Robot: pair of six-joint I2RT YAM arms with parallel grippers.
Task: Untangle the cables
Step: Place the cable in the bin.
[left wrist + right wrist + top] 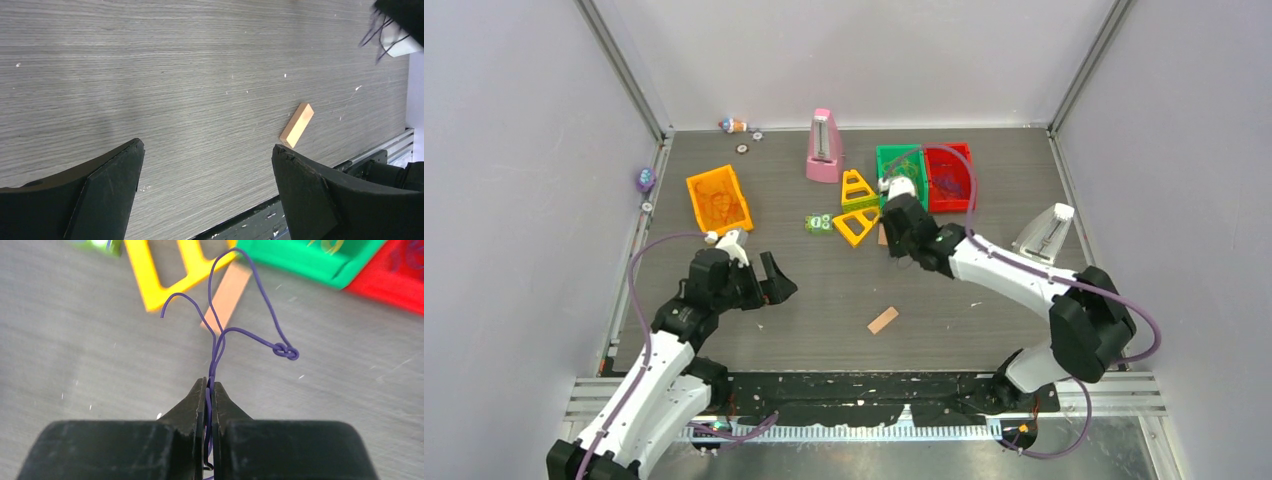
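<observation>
Right pincer (210, 383) clamped on knotted purple cable (286, 352) near yellow frame (142, 270), left pincer (208, 148) apart, empty, well clear of frame.

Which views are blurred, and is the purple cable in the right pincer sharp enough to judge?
Right wrist: the knotted purple cable is sharp in the shut right pincer, while the yellow frame, green bin and red bin behind are smeared. Left wrist: table grain and wooden block crisp. Top external: even light, soft shadows, no glare.
</observation>
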